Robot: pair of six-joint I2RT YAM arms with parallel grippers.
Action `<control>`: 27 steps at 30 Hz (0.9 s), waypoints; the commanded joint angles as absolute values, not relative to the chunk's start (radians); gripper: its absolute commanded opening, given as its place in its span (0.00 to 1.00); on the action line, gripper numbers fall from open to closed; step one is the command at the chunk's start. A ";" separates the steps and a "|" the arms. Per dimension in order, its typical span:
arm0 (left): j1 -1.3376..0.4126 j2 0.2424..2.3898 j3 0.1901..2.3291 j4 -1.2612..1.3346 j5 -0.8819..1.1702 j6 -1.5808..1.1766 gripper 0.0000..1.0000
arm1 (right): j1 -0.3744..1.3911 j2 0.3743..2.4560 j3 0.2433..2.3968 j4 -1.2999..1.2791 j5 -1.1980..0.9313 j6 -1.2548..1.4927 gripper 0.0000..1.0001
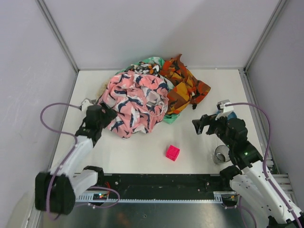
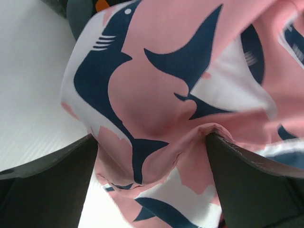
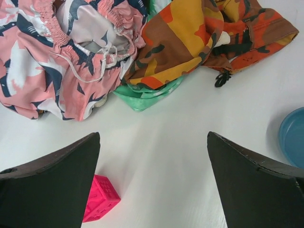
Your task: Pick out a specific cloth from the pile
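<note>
The pile (image 1: pixel 156 90) lies at the back middle of the table, with the pink cloth with navy-and-white print (image 1: pixel 135 99) on top, orange-and-brown fabric (image 1: pixel 183 85) to its right and mint green (image 1: pixel 171 118) at the front. No plain mid-grey cloth shows in the top view. A small dark grey patch (image 2: pixel 71 14) shows behind the pink cloth in the left wrist view; I cannot tell what it is. My left gripper (image 1: pixel 105 115) is open at the pile's left edge, and a fold of pink cloth (image 2: pixel 156 109) bulges between its fingers. My right gripper (image 1: pixel 199 124) is open and empty, apart from the pile.
A pink cube (image 1: pixel 172 152) sits on the table in front of the pile and shows by the right gripper's left finger (image 3: pixel 97 197). A blue dish (image 3: pixel 292 137) lies at the right. A metal cup (image 1: pixel 221 155) stands near the right arm.
</note>
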State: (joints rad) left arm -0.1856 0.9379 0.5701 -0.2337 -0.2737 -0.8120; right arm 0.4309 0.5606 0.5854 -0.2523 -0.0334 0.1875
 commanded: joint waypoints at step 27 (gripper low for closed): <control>-0.069 1.834 1.161 0.281 0.515 -0.706 0.01 | 0.441 0.568 0.587 -0.222 0.076 0.147 0.99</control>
